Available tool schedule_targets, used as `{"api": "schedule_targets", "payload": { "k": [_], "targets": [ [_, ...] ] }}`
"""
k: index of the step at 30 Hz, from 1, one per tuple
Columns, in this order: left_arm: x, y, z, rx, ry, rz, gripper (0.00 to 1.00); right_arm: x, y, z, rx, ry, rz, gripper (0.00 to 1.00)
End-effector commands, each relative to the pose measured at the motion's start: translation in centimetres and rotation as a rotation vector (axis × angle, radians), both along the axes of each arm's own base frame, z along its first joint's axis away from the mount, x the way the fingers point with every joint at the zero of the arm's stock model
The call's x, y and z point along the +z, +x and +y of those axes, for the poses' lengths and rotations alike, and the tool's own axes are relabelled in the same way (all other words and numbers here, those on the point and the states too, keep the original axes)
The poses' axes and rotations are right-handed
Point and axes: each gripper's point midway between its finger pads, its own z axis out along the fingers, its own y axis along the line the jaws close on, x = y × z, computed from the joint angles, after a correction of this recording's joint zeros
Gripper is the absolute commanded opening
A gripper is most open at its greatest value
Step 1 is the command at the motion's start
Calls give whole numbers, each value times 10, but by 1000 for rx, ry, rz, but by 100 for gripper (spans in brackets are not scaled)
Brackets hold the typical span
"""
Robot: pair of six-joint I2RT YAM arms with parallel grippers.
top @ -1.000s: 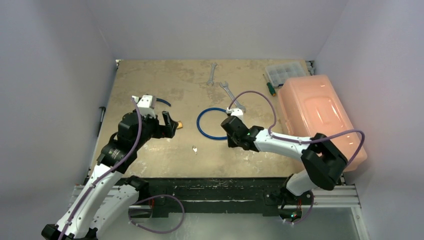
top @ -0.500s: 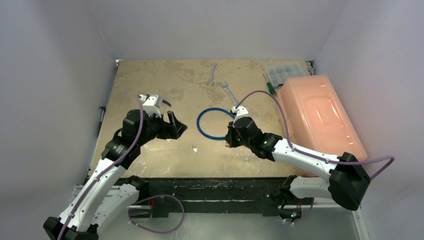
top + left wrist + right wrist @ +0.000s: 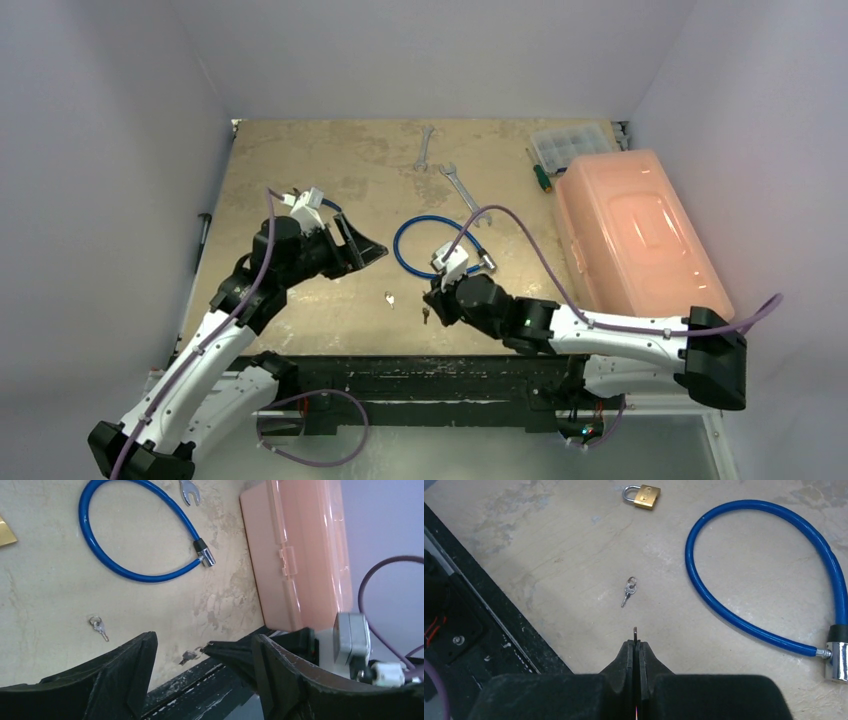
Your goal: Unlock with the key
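Right claw [image 3: 636, 645] has swung off the blue cable lock [image 3: 724, 616] to its near-left side, clenched on the held key [image 3: 635, 630] (it shows below the fingertips). Loose key [image 3: 629, 591] lies on the worktop [image 3: 549, 555] left of the lock; brass padlock [image 3: 646, 496] farther left. Left claw [image 3: 360, 245], also left of the lock, spread wide, empty.

cable lock [image 3: 690, 562]: blue loop, mid-table [image 3: 300, 160], ends joined at chrome barrel
padlock [image 3: 642, 495]: brass, flat, left of loop, apart
wrenches [image 3: 424, 147] [image 3: 458, 186]: two, behind loop, one just beside it
case [image 3: 630, 230]: pink, shut, right of loop
organizer box [image 3: 570, 143]: clear, behind-right of loop
screwdriver [image 3: 540, 175]: green handle, behind-right of loop
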Motion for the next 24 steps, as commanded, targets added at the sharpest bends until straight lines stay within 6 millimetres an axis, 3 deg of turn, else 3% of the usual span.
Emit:
{"api": "schedule_targets", "payload": {
  "k": [1, 12, 24],
  "targets": [
    [3, -6, -9, 18, -105, 50, 72, 16, -1, 13, -10, 6, -171, 0],
    [-42, -31, -23, -10, -106, 194, 61, 24, -8, 40, 36, -55, -306, 0],
    [-57, -46, -43, -74, -81, 232, 48, 36, -13, 69, 81, -136, -380, 0]
  ]
}}
